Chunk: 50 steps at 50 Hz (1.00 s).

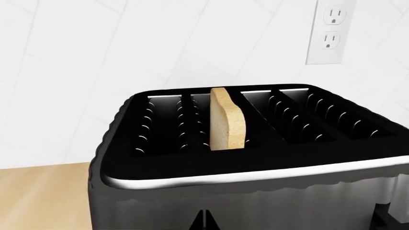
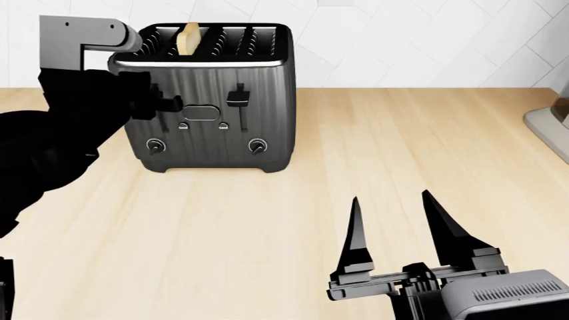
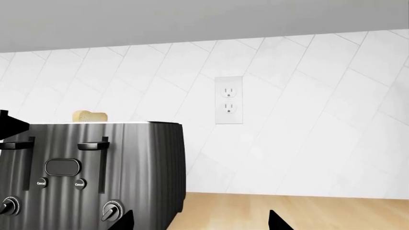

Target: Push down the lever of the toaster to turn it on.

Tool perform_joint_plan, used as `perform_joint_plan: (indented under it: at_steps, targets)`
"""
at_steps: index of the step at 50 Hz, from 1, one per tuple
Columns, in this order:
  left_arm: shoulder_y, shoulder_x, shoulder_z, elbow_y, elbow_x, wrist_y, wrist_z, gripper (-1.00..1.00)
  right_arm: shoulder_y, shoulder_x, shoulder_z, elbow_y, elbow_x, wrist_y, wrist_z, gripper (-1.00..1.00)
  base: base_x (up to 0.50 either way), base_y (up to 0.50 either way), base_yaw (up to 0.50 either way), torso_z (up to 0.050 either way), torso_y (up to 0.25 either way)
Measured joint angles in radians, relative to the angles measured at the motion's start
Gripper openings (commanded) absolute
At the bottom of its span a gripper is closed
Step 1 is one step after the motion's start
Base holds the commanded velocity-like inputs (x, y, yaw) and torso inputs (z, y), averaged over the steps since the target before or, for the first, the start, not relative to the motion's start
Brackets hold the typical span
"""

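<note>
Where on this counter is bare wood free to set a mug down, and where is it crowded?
Free: the wide counter stretch right of the toaster, up to the beige appliance at the right edge, and the strip between the toaster's front and the right gripper. Crowded: the toaster's left front, where the left gripper is at the lever.

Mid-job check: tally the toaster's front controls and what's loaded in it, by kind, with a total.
Slider tabs: 2, the lever and the right-hand tab
Round dials: 2, left and right
Small buttons: 2, and
Bread slices: 1
Total: 7
</note>
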Motion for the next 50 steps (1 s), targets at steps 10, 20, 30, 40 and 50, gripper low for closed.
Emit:
perform_joint_plan:
  at_steps: [10, 20, 30, 40, 50]
  targets:
    - [0.005, 0.003, 0.006, -0.003, 0.000, 0.007, 0.007, -1.00, 0.001, 0.004, -0.003, 0.000, 0.002, -0.002, 0.004, 1.00, 0.00, 0.00, 0.00, 0.000, 0.000]
    - [0.021, 0.004, 0.015, -0.015, 0.015, 0.029, 0.022, -1.00, 0.002, 0.009, -0.006, 0.001, 0.005, -0.004, 0.009, 1.00, 0.00, 0.00, 0.00, 0.000, 0.000]
    - [0.046, 0.004, 0.019, -0.032, 0.026, 0.060, 0.041, -1.00, 0.005, 0.012, -0.009, 0.003, 0.006, -0.005, 0.012, 1.00, 0.00, 0.00, 0.00, 0.000, 0.000]
    - [0.079, 0.001, 0.018, -0.047, 0.029, 0.092, 0.058, -1.00, 0.007, 0.015, -0.013, 0.003, 0.007, -0.005, 0.017, 1.00, 0.00, 0.00, 0.00, 0.000, 0.000]
    - [0.129, -0.011, 0.009, -0.046, 0.034, 0.118, 0.068, -1.00, 0.008, 0.019, -0.017, 0.003, 0.008, -0.005, 0.021, 1.00, 0.00, 0.00, 0.00, 0.000, 0.000]
